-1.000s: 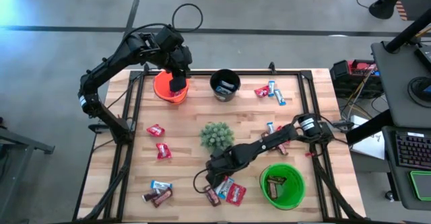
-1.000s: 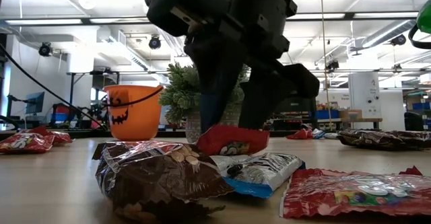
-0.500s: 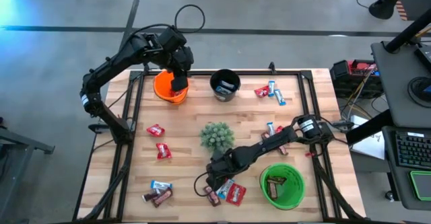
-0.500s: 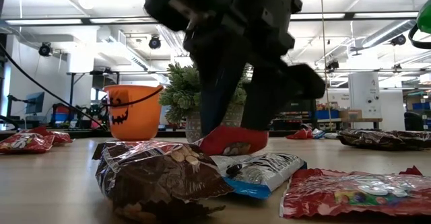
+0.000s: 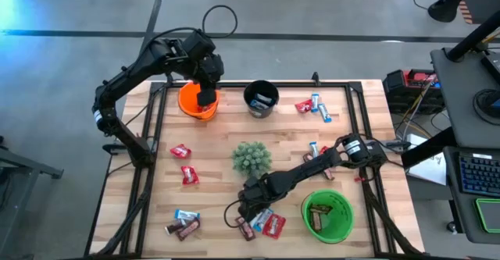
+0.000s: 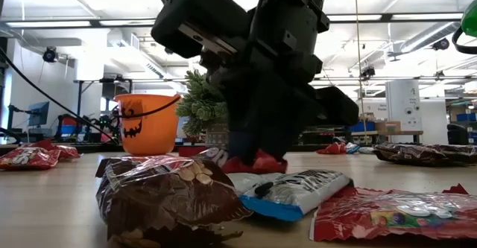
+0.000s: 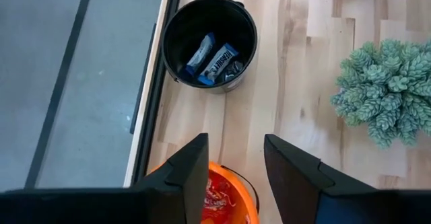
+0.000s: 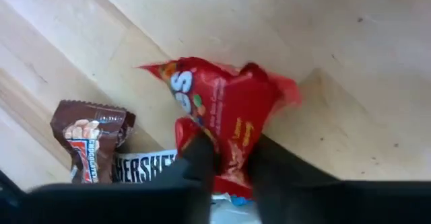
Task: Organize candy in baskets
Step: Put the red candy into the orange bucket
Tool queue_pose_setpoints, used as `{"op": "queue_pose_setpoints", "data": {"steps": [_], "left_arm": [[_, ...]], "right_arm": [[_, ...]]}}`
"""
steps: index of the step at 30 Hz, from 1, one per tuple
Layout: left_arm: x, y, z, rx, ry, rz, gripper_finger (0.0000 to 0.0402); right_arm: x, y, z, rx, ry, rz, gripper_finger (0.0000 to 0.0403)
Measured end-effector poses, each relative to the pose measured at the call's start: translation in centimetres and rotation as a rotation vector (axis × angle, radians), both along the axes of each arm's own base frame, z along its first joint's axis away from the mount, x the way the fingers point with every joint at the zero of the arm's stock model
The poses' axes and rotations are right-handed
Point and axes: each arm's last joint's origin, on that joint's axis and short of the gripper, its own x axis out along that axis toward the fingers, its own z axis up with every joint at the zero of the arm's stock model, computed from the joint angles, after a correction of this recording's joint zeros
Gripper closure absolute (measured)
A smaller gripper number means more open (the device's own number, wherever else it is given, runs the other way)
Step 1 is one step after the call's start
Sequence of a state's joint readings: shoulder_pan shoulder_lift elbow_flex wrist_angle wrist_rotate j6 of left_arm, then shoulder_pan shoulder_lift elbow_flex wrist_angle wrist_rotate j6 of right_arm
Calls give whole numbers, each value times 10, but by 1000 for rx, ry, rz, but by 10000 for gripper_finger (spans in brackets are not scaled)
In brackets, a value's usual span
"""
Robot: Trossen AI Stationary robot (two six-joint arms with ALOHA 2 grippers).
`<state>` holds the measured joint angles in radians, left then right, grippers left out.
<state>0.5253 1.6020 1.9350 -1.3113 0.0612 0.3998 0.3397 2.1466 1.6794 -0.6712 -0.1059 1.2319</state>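
High view - three baskets (image 5: 261, 100), one plant (image 5: 250, 158); right jaws clench red candy (image 8: 225, 120), left jaws parted.

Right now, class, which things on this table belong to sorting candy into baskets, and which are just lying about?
Belong:
candy
orange basket
black basket
green basket
red candy in the right gripper

Lying about:
plant

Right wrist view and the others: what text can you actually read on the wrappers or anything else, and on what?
"HERSHE", cut off: on the white wrapper beside the right gripper.
A large "S": on the red candy pinched in that gripper; the rest is crumpled.
Brown wrapper: part of "CHOCOLATE".
Bars in the black basket: "HERSHEY'S" on one.
Orange basket: a jack-o'-lantern face, no words.
Left gripper: open above the orange basket, no markings.
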Motion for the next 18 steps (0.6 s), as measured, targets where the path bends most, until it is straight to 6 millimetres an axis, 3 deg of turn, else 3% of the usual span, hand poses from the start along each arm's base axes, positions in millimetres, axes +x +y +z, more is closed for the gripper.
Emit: {"op": "queue_pose_setpoints", "data": {"steps": [7,13,18], "left_arm": [[-2,-1,2,15,13,-30,303],[-2,-1,2,11,19,-31,313],[-2,-1,2,1,13,-17,294]], "right_arm": [[-4,-1,24,9,-48,15,392],[-11,-6,64,-30,-166,16,393],[-22,-20,106,-134,-279,4,394]]}}
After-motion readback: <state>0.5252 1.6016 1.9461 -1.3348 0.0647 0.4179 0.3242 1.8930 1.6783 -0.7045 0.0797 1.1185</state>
